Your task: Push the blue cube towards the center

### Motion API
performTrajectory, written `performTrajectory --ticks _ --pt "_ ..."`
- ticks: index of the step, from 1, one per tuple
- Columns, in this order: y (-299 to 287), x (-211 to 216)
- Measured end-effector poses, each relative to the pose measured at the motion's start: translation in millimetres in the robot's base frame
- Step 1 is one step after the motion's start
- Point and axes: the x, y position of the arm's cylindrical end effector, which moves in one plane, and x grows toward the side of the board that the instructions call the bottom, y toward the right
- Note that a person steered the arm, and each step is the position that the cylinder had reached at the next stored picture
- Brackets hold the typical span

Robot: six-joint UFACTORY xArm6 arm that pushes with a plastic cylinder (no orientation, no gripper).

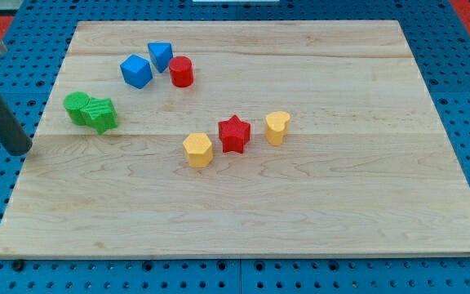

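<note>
The blue cube [136, 71] sits on the wooden board [317, 204] at the upper left. A blue triangular block [161, 55] is just to its upper right, and a red cylinder [181, 72] stands to the right of both. My tip [21, 151] is at the board's left edge, well to the lower left of the blue cube and left of the green blocks. It touches no block.
Two green blocks [90, 111] lie together at the left, between my tip and the blue cube. A yellow hexagon [197, 150], a red star [234, 133] and a yellow heart-like block [277, 127] sit near the middle. Blue pegboard [463, 65] surrounds the board.
</note>
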Motion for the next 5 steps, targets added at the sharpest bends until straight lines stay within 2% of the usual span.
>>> performTrajectory --ticks 2,3,4,5 --pt "0.8 -94.1" --pt "25.3 -137.1" --pt "49.1 -144.3" --pt "48.2 -171.4"
